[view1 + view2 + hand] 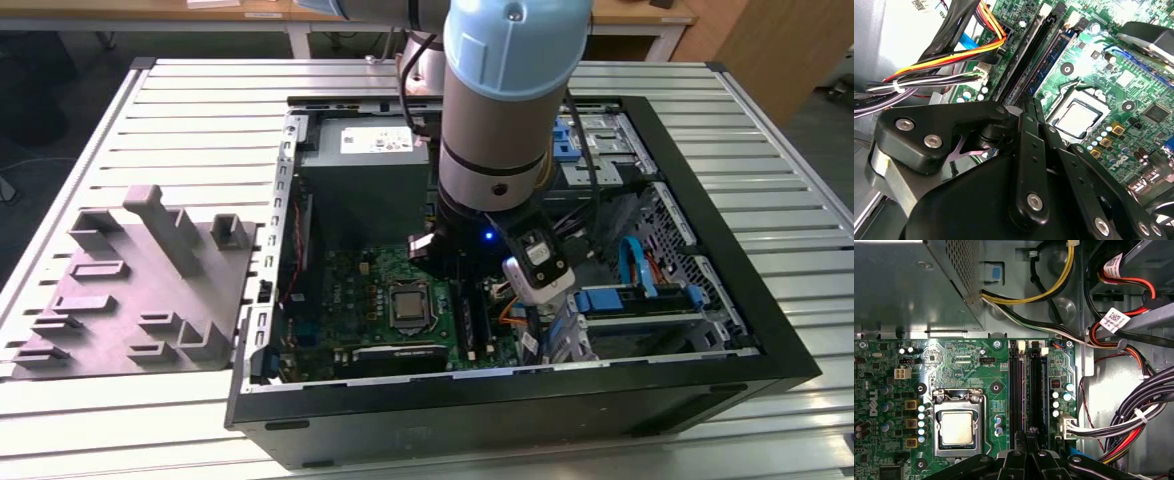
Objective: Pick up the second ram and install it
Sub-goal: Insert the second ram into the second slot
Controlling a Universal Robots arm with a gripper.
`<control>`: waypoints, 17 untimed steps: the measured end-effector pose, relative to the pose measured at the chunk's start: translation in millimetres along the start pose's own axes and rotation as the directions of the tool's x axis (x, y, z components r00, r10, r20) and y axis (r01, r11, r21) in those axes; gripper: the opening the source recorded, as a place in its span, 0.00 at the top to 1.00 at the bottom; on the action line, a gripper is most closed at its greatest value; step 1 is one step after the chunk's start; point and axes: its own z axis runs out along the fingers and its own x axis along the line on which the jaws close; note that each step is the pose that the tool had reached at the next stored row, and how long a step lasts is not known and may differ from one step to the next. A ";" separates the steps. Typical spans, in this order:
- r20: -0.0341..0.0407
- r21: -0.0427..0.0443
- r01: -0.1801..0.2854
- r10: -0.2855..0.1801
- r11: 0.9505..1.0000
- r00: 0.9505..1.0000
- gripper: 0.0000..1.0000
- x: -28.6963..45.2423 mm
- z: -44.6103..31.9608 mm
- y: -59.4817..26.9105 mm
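The second ram (1037,390) is a long dark stick standing on edge in a slot of the green motherboard (969,365), beside the processor socket (957,427). In the second wrist view the same ram (1026,60) runs straight toward my fingertips. My gripper (1031,432) is shut, its two thin fingers (1027,112) pressed close together over the near end of that stick. I cannot tell whether the tips touch it. In the exterior view the gripper (463,285) reaches down inside the open computer case (747,330), just above the ram (469,322).
Bundles of orange, yellow, black and white cables (1134,415) crowd the slots on one side. The grey power supply box (367,165) fills the case's far end. A grey holder block (134,290) lies on the slatted table at the exterior view's left.
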 end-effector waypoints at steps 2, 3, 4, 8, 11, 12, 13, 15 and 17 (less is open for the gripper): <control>0.000 0.000 0.000 0.000 1.000 1.000 0.89 0.0 -0.1 0.0; 0.000 0.000 0.000 0.000 1.000 1.000 0.89 0.0 -0.1 0.0; 0.000 0.000 0.000 0.000 1.000 1.000 0.89 0.1 0.0 0.0; 0.000 0.001 0.001 -0.001 1.000 1.000 0.89 0.1 0.2 0.0; 0.000 0.001 0.002 -0.002 1.000 1.000 0.89 0.1 0.2 0.0; 0.000 0.001 0.002 -0.002 1.000 1.000 0.89 0.1 0.2 0.0; 0.000 0.001 0.002 -0.002 1.000 1.000 0.89 0.1 0.3 0.0; 0.000 0.001 0.005 -0.005 1.000 1.000 0.89 0.1 0.3 0.0; 0.000 0.001 0.005 -0.005 1.000 1.000 0.89 0.1 0.5 0.0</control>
